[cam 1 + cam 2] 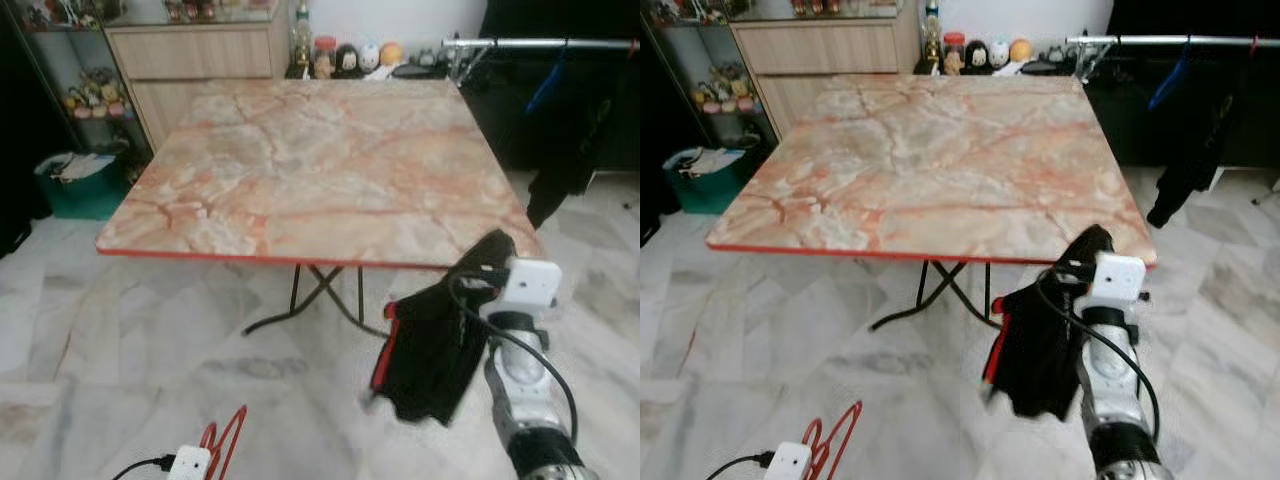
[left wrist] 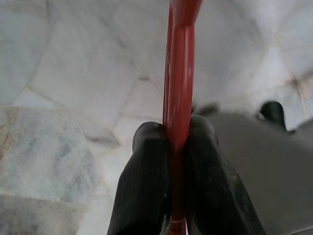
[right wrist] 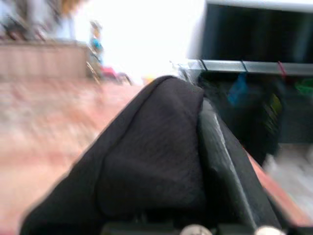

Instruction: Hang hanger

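A red hanger (image 1: 225, 440) hangs low at the bottom left over the floor, and my left gripper (image 2: 177, 142) is shut on its thin bar (image 2: 178, 88). A black garment (image 1: 435, 350) with red trim droops from my right gripper (image 1: 487, 262), which is shut on the cloth just off the table's front right corner. The cloth (image 3: 146, 161) covers most of that gripper, with one black finger (image 3: 222, 161) showing beside it. A silver clothes rail (image 1: 540, 43) runs along the back right, carrying a blue hanger (image 1: 548, 85) and dark clothes (image 1: 580, 150).
A folding table (image 1: 320, 160) with a pink marble-pattern top stands straight ahead, its black legs (image 1: 310, 295) crossing beneath. A wooden cabinet (image 1: 195, 60) and small figurines (image 1: 345, 58) line the back wall. A green bin (image 1: 80, 185) sits at the left. The floor is pale marble tile (image 1: 120, 340).
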Controlling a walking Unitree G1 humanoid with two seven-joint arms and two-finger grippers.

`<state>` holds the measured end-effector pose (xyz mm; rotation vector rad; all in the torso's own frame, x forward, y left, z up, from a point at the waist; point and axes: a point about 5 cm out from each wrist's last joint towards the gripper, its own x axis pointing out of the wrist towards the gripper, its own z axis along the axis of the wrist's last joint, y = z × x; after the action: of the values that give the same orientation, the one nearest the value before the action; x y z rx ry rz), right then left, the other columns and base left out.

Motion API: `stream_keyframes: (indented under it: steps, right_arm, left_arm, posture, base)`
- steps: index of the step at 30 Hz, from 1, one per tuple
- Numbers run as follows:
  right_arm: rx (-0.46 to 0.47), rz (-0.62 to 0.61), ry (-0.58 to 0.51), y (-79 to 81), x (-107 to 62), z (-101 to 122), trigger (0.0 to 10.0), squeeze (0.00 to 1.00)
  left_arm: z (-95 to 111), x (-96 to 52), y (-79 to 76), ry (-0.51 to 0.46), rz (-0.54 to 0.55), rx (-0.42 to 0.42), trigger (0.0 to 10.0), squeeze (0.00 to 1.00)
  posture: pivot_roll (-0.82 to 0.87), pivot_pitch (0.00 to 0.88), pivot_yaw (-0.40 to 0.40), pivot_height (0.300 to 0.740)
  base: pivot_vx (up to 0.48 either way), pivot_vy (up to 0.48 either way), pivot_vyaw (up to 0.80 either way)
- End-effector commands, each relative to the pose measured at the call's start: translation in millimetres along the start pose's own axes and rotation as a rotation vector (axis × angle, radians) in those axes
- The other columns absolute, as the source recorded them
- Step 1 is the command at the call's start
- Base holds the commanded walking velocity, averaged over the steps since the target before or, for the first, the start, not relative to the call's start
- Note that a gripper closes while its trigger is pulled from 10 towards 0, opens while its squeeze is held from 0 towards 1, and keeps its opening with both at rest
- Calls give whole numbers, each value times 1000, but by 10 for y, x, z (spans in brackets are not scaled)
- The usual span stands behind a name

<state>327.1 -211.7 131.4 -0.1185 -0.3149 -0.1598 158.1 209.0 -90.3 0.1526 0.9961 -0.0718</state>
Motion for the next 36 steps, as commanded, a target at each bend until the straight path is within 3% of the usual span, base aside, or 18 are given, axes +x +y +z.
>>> stream_keyframes:
  steps: [1,5,7,11,13,16,21,24,30,34,36]
  right_arm:
    - [10,21,-67,63,111,177,10000,0]
    - [-3,80,-209,111,472,742,10000,0]
    - [0,90,-212,126,526,801,10000,0]
    - [11,95,-297,141,807,1213,10000,0]
    - [2,88,-280,139,924,1312,10000,0]
    - [-12,87,-279,150,1022,1400,10000,0]
    - [-30,129,-363,265,1184,1805,10000,0]
    - [-22,145,-364,297,1207,1858,10000,0]
    - [-55,154,-274,340,1202,1652,10000,0]
    - [-86,183,-62,337,1083,1149,10000,0]
    - [-95,184,-37,328,1068,1092,10000,0]
  left_arm:
    - [-100,-29,73,38,21,9,10000,0]
    - [-94,-27,72,36,27,6,10000,0]
    - [-91,-26,69,36,26,8,10000,0]
    - [-75,-20,55,34,23,12,10000,0]
    - [-66,-17,53,33,23,13,10000,0]
    - [-54,-14,51,31,23,14,10000,0]
    - [-18,-6,64,28,27,18,10000,0]
    - [-11,-4,68,30,30,21,10000,0]
    - [-18,-2,50,38,21,24,10000,0]
    - [-47,-5,28,48,13,22,10000,0]
    - [-49,-5,26,48,12,22,10000,0]
  posture:
    - [-70,0,9,727]
    - [-81,0,15,727]
    - [-81,0,15,727]
    - [-93,0,24,727]
    - [-96,0,24,727]
    - [-94,0,23,727]
    - [-97,0,25,727]
    - [-98,0,23,727]
    - [-95,0,22,727]
    - [-100,0,23,727]
    - [-100,0,23,727]
  base:
    - [398,0,0]
    - [399,0,0]
    - [398,0,0]
    - [398,0,0]
    - [396,0,0]
    - [399,0,0]
    - [398,0,0]
    - [195,0,0]
    - [0,0,0]
    - [0,0,0]
    - [0,0,0]
